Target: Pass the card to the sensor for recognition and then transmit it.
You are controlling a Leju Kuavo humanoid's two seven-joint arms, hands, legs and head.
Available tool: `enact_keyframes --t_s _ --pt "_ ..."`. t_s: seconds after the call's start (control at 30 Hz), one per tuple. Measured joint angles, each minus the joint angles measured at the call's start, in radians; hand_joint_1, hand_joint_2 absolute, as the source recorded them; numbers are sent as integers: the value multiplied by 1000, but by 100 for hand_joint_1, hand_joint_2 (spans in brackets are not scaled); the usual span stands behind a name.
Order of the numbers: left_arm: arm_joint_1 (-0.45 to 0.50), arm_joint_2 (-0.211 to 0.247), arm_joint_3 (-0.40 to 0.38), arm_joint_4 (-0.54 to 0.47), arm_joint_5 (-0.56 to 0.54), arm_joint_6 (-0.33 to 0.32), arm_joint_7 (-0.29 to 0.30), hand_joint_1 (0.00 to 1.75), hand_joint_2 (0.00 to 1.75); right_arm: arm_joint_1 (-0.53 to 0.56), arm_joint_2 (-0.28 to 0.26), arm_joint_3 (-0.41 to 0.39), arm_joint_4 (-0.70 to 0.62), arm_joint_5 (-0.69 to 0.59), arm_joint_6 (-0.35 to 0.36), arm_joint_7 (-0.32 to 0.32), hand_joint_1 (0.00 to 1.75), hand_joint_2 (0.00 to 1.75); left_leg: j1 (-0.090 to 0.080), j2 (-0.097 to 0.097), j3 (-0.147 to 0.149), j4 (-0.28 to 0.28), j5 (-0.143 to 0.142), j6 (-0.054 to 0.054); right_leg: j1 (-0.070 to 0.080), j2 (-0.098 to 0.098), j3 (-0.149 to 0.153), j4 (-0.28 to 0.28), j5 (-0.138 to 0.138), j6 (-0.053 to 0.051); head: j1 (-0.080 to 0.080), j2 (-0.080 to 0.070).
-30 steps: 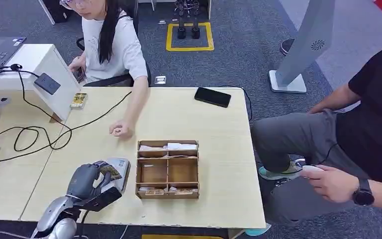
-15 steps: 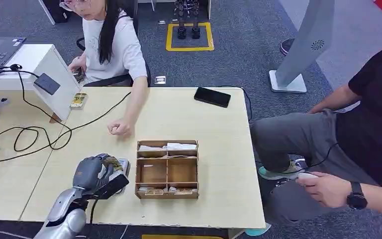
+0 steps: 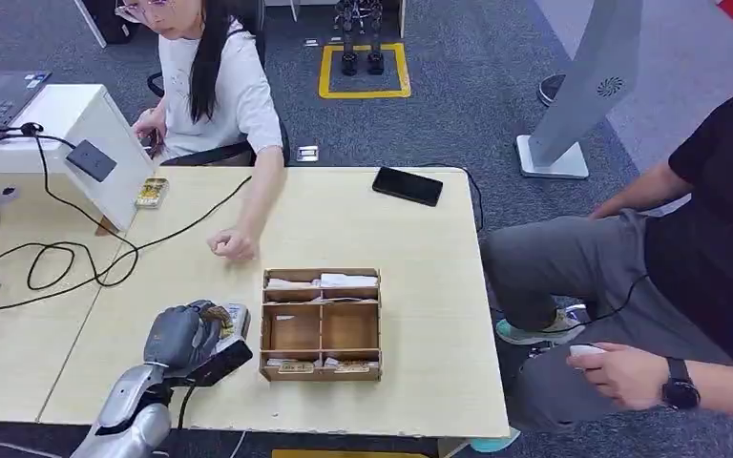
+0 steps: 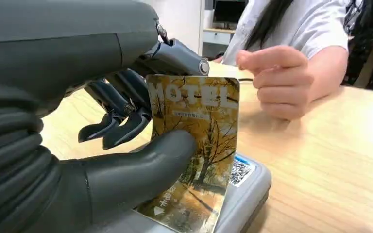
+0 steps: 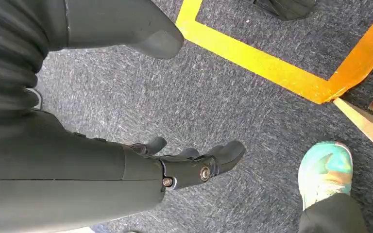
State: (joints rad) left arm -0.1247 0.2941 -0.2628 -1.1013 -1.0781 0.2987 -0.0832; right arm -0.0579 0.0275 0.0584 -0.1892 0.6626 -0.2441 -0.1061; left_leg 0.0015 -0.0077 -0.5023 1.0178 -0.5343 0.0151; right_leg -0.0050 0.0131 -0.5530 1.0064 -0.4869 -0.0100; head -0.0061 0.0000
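My left hand [image 4: 102, 160] is pinching the card [image 4: 196, 150] over the sensor [image 4: 245, 187]; loose thumb pressure could drop it.

Table [image 3: 420, 248] bears tray [image 3: 323, 324], phone [image 3: 408, 185], cables [image 3: 67, 258], perhaps a reader [image 3: 235, 320]

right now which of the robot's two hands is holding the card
The left hand: its thumb presses the yellow card above the grey sensor. The right hand hangs over the carpet, holding nothing.

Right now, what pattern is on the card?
Yellow autumn trees with pale "MOTEL" lettering on the card, held by the left robot hand; clearest in the left wrist view.
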Motion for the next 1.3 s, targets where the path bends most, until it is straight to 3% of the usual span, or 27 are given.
enact_keyframes --t_s 0.2,0.27,0.53,0.63,0.73,0.83,0.97,1.13,1.23,1.3 --pt "-16 -4 -6 50 -25 25 10 175 175 -1 0 -3 -2 8 0 -2 0 175 0 -1 1 0 0 -1 0 -1 1 0 0 0 0 0" --pt "-24 -11 -5 67 40 34 -26 175 175 -1 0 -6 -3 9 -2 -2 0 175 0 -1 2 0 2 -2 0 -2 2 0 1 -1 0 0" --pt "-24 -29 15 66 150 16 -78 175 175 0 0 -17 -3 14 -5 -6 0 175 0 -2 2 0 2 -3 0 -2 1 1 1 -1 0 0" --pt "-14 -53 46 41 342 -60 -160 175 175 1 0 -25 -3 15 -6 -10 0 175 0 -2 2 0 2 -3 0 -1 1 1 1 -1 0 0" --pt "8 -96 96 -35 662 -171 -257 175 175 3 0 -31 -3 18 -11 -14 0 175 0 -2 1 0 2 -3 0 -1 0 1 1 -1 0 0" --pt "16 -129 132 -130 874 -194 -268 175 175 7 0 -34 -2 21 -21 -21 0 175 0 -2 0 0 2 -3 0 -1 -1 1 1 -1 1 0" --pt "-4 -152 178 -229 1008 -187 -251 175 175 12 0 -46 -2 29 -24 -23 0 175 0 -2 0 0 2 -3 0 -1 -1 1 1 -1 0 0" --pt "-52 -157 220 -281 1058 -158 -244 175 175 12 0 -49 -2 37 -24 -23 0 175 0 -2 0 0 2 -3 0 -1 -2 1 1 -1 0 0" --pt "-93 -152 238 -283 995 -70 -251 175 175 12 0 -49 -2 45 -21 -21 0 175 0 -2 -1 0 2 -3 0 -1 -2 1 1 -2 0 0" --pt "-124 -140 240 -279 857 45 -259 175 175 11 0 -49 -2 56 -15 -19 0 175 1 -2 -1 0 2 -4 1 -1 -2 2 1 -2 0 0"
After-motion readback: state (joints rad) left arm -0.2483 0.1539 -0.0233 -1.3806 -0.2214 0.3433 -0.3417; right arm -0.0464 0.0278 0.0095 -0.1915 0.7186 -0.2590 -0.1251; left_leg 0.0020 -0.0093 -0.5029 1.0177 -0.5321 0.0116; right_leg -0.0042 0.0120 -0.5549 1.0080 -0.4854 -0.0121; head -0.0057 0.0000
